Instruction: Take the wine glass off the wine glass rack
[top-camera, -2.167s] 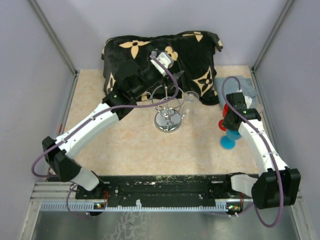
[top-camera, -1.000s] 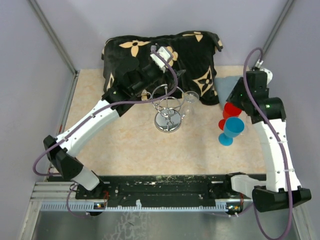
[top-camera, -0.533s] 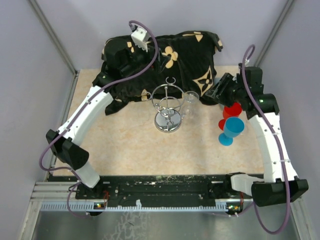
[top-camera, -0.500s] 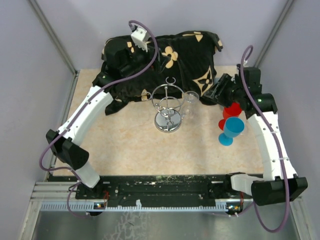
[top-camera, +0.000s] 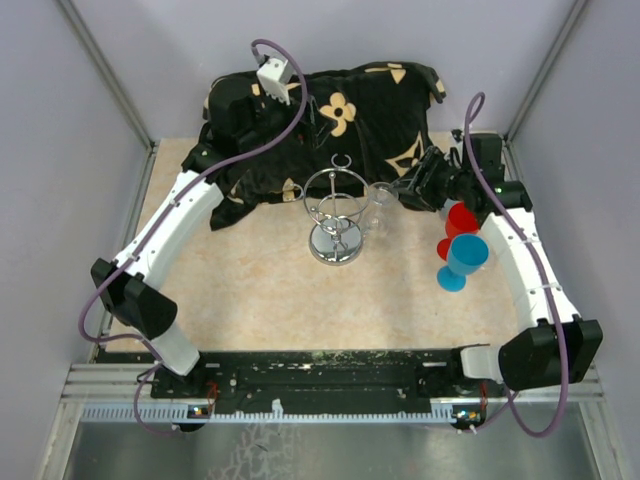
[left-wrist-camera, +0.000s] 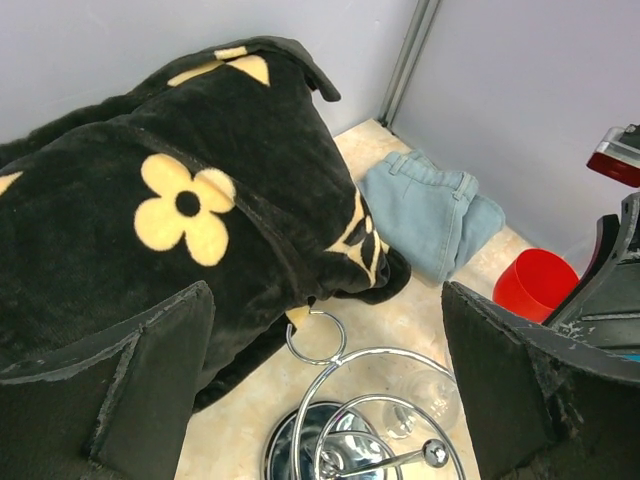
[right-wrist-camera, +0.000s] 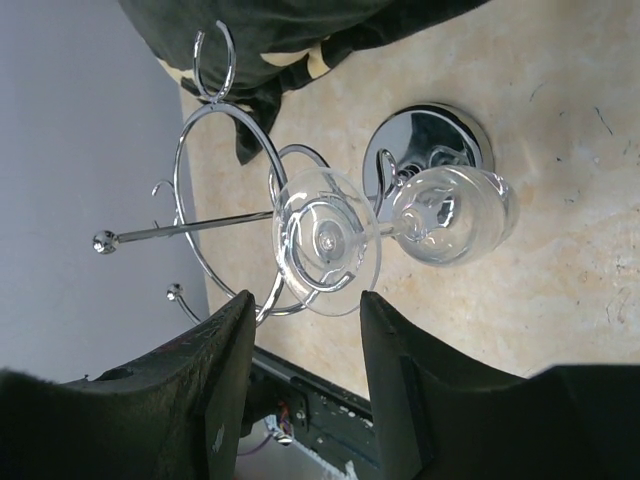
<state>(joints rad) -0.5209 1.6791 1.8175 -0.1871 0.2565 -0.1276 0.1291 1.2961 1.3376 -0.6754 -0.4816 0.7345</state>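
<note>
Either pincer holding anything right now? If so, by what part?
Nothing held: left pincer open, clear of the rack; right pincer open, facing the foot of the glass, not closed on it.

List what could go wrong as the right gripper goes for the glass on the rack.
1. The wine glass hangs by its foot in a wire loop of the rack; a crooked pull might snag it and tip the rack.
2. The right arm passes close beside the red cup and might knock it.
</note>
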